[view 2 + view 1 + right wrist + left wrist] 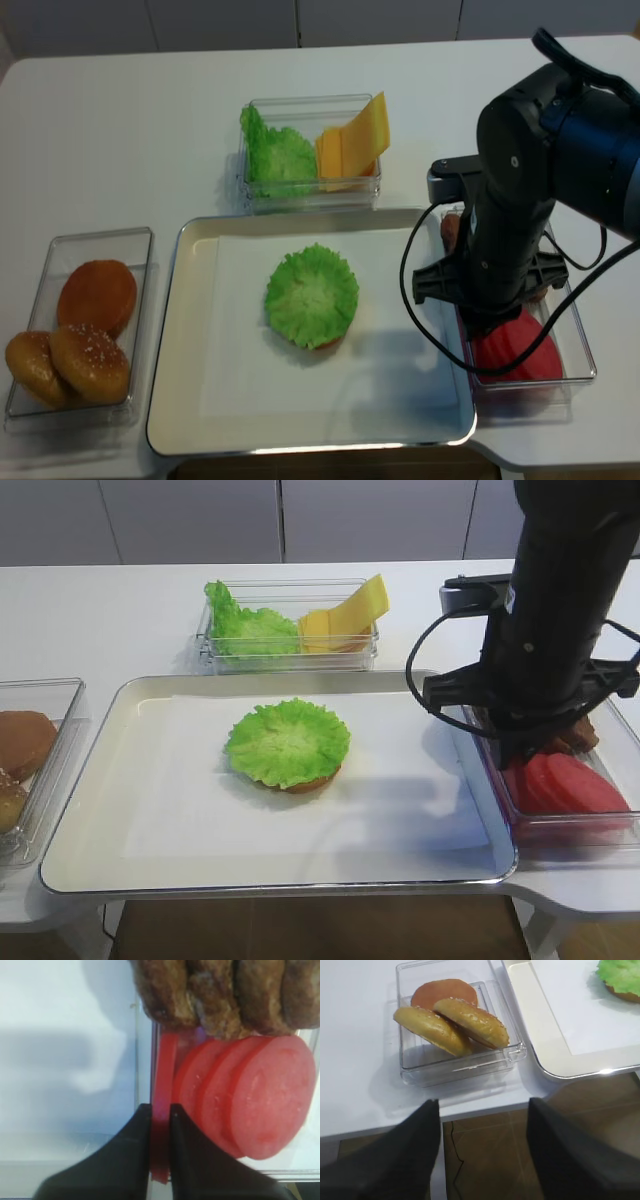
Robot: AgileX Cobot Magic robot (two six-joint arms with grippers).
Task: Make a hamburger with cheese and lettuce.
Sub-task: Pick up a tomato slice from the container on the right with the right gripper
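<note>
From the exterior high view, a lettuce leaf (288, 742) lies on a bun half (312, 781) at the middle of the tray (90, 852), while spare lettuce and the cheese slices (345, 620) stand in the clear box (290, 660) behind the tray; the right arm is lowered into the container (570, 828) of red slices (570, 782) on the right. The right wrist view shows the right gripper (160, 1119) closed on the upright edge of one red slice (164, 1080), beside the overlapping slices and below the brown patties (225, 995). The left wrist view shows the left gripper (482, 1130) open and holding nothing, hanging off the table's front edge near the box of bun halves (452, 1017). The second exterior view confirms the cheese untouched in its box. Judgement: the step in hand is picking up a red slice; the next move calls for a straight lift clear of the container wall, then carriage to the lettuce-topped bun.
</note>
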